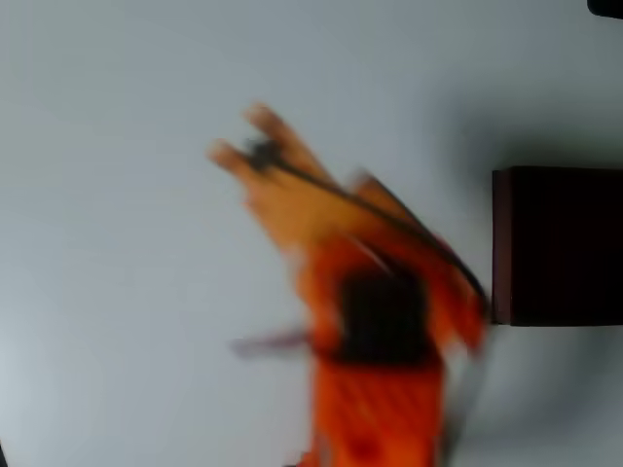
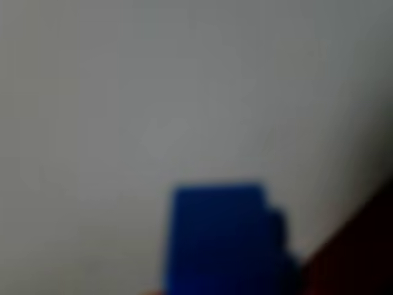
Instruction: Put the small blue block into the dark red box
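jaws (image 1: 243,136) blurred, pointing up-left | arm (image 1: 375,321) left of dark red box (image 1: 560,243)

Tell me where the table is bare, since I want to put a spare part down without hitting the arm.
The table is bare across the whole left side of the overhead view, and along the top above the gripper. It is crowded at the right, where the orange arm nearly meets the dark red box.

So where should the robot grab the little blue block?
The small blue block is a little brick, longer than it is wide. It is probably best pinched across its two long flat sides, near the middle, with the gripper coming down from above. The pictures are blurry, but the gripper is holding it.
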Robot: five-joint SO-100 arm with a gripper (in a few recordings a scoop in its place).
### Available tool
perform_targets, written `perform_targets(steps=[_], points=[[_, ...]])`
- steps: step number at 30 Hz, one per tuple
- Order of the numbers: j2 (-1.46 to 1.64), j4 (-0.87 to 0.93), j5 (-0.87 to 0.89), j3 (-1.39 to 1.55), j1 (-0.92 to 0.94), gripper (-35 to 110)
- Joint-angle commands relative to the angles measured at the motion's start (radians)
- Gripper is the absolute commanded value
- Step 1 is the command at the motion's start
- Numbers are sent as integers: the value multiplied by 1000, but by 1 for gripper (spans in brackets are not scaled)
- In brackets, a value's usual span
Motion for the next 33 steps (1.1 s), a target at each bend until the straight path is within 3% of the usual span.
perform_targets(steps=[1, 4, 9, 12, 17, 20, 25, 30, 33], points=[[541, -198, -80, 508, 314, 0], [747, -397, -133, 770, 494, 0], [752, -736, -179, 1014, 607, 0], [612, -936, -187, 1066, 635, 0], [184, -1092, -233, 879, 653, 2], [-20, -1101, -268, 750, 667, 19], [-133, -1080, -341, 684, 672, 24], [101, -842, -465, 696, 612, 24], [330, -661, -526, 733, 528, 16]])
